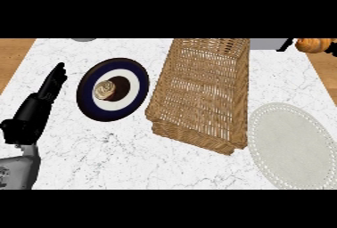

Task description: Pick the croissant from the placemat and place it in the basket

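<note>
**Head view: croissant held at the far right corner, off the placemat**

The golden-brown, glossy croissant (314,44) sits at the far right edge of the scene, past the end of the white marble desk (132,151). Only part of it shows, so its long axis and which way it points cannot be told. The right hand (287,44) appears there only as a dark sliver touching the croissant's right side; whether its fingers are curled or straight cannot be told.

The pale grey, round placemat with a dotted lace border (293,144) lies at the near right. Just left of it stands the tall woven wicker basket (201,93), its long axis running from near to far.

Left of the basket sits a round dark-blue plate with a white ring (135,95), carrying a swirled cream-and-brown pastry (106,89).

The black left hand (51,87) rests at the left, fingers straight and pointing far, holding nothing.

No writing or labels can be read.
</note>
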`<state>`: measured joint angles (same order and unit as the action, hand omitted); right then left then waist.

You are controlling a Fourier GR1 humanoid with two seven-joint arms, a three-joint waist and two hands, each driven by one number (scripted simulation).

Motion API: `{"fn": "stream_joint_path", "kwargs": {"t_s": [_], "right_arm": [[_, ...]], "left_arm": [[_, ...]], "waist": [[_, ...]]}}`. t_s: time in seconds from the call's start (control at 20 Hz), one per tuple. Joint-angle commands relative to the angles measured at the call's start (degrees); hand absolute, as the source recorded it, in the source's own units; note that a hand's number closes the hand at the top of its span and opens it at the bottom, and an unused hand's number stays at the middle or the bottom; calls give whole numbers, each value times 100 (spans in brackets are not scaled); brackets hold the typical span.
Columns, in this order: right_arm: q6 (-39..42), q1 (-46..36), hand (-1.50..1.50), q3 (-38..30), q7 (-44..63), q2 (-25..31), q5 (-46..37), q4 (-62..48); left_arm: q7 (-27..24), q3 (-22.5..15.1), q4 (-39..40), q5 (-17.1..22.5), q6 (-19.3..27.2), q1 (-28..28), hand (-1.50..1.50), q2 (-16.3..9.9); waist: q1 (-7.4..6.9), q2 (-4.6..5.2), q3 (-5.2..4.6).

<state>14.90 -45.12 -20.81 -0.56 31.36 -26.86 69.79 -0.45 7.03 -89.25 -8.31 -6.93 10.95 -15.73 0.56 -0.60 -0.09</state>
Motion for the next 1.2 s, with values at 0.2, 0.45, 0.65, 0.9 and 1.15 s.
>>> {"fn": "stream_joint_path", "kwargs": {"t_s": [0.2, 0.45, 0.65, 0.9, 1.15], "right_arm": [[839, -1177, 150, 628, 2448, -567, 437, 1210], [575, -1663, 150, 1095, 3077, -1166, 289, 919], [736, -2146, 150, 984, 3027, -913, 300, -97], [981, -2647, 150, 1390, 3500, -1300, 205, -540], [963, -2293, 150, 1649, 3491, -1418, -59, -872]], "left_arm": [[213, -130, -209, -76, 20, 0, 0, 118], [177, -78, 143, -224, 158, 481, 0, 124], [258, -14, -322, 39, -155, 11, 0, 35], [-37, -8, -76, -66, -89, 1, 0, 70], [-27, -42, 79, -161, -34, 201, 0, 111]], "waist": [[-48, 8, 1], [-73, 50, 3], [-140, 61, 7], [-141, 63, 5], [-122, 77, 7]]}}
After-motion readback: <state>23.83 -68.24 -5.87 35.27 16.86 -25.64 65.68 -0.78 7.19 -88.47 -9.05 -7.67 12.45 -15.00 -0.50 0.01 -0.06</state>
